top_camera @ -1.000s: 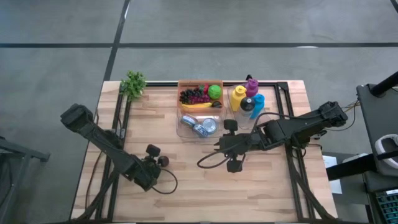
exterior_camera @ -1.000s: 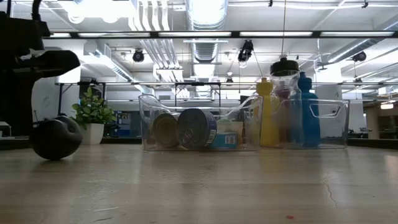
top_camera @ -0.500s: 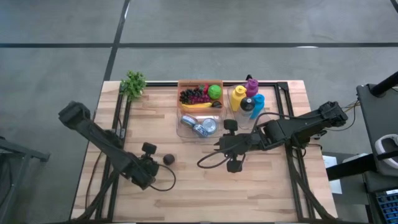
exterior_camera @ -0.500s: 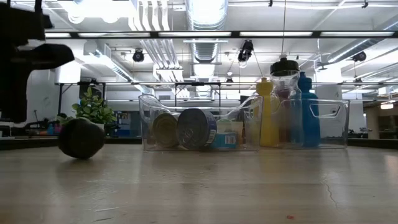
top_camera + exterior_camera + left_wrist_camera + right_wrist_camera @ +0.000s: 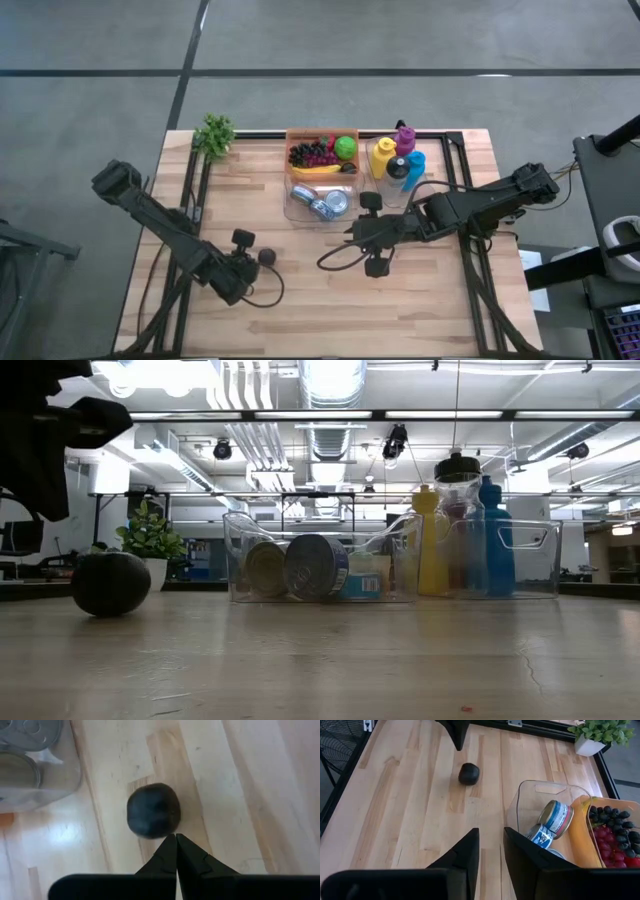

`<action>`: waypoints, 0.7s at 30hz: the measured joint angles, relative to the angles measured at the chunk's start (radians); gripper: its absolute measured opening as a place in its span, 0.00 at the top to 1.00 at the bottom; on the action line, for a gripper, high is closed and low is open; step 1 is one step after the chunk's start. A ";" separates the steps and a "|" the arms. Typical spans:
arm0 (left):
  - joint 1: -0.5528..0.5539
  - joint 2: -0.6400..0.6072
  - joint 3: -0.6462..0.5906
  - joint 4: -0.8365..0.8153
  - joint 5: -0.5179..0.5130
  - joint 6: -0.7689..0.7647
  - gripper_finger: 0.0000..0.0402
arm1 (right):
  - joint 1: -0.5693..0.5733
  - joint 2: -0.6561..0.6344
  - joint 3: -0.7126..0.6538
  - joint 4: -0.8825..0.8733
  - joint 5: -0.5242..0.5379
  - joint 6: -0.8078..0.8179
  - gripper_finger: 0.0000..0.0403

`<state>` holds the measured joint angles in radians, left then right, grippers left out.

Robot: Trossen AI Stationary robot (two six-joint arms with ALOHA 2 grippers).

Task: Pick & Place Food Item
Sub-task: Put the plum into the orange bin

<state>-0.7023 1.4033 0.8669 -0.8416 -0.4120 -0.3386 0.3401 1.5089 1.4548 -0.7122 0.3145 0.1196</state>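
Avocado (image 5: 153,810) lies just past our left gripper's (image 5: 175,837) closed fingertips; our right gripper's (image 5: 491,836) fingers stand apart, with the clear bin (image 5: 529,794) of tin cans (image 5: 554,819) beyond

Wooden table (image 5: 420,300): avocado (image 5: 266,256), bins, plant (image 5: 215,135)

One dark ball (image 5: 267,256), three cans (image 5: 322,203), one plant (image 5: 215,135), seemingly four bottles (image 5: 398,159), three bins (image 5: 297,212), two arms (image 5: 160,222) on the bench (image 5: 430,300).
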 joint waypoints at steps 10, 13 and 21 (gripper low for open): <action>0.042 0.000 0.000 0.179 -0.008 -0.015 1.00 | 0.000 0.000 0.000 0.000 0.000 0.000 0.84; 0.050 0.000 0.000 0.211 -0.008 0.003 1.00 | 0.000 0.000 0.000 0.000 0.000 0.000 0.84; 0.091 0.000 -0.011 0.203 0.001 0.028 1.00 | 0.000 0.000 0.000 0.000 0.000 0.000 0.82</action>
<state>-0.6113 1.4038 0.8562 -0.6385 -0.4113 -0.3105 0.3397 1.5089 1.4548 -0.7124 0.3145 0.1196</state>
